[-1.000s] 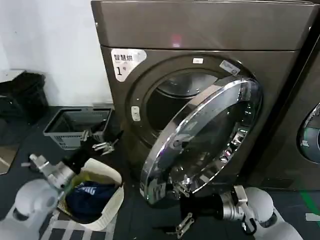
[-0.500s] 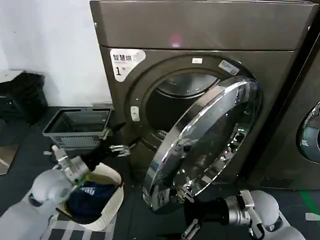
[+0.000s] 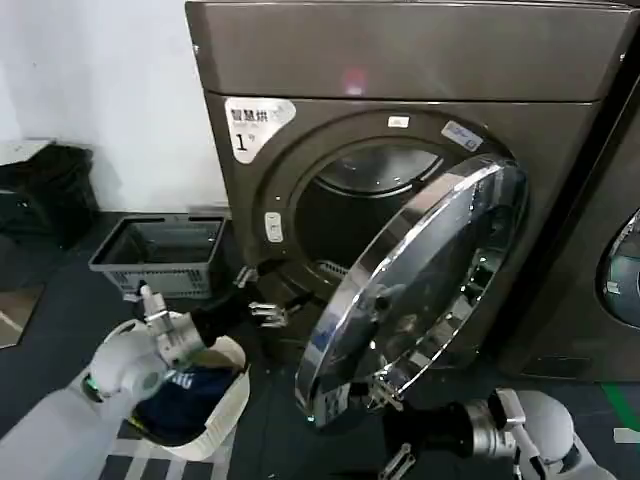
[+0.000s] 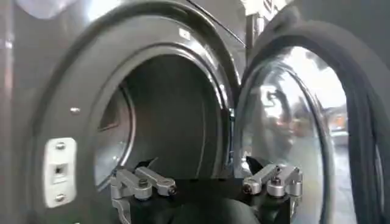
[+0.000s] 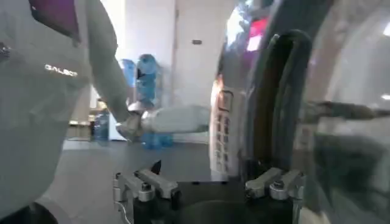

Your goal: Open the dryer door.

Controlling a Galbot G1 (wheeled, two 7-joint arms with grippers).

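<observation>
— How are the two arms posed?

— The right arm is seen lowest in the head view, stretched leftward under the swung-out dryer door (image 3: 415, 295). The right gripper (image 3: 385, 465) is held just below the door's lower chrome rim, its fingers (image 5: 157, 181) spread apart with nothing between them. The left arm is reached forward over a white bag (image 3: 215, 395) with blue cloth inside. The left gripper (image 3: 263, 308) is pointed at the lower left of the drum opening, fingers (image 4: 155, 181) parted and empty.

— And the door itself?

— It is found well open, hinged on the right side of the dryer (image 3: 400, 150) and angled outward, so that the dark drum is exposed. A grey basket (image 3: 160, 257) is seen on the floor beside the machine, by the white wall.
</observation>
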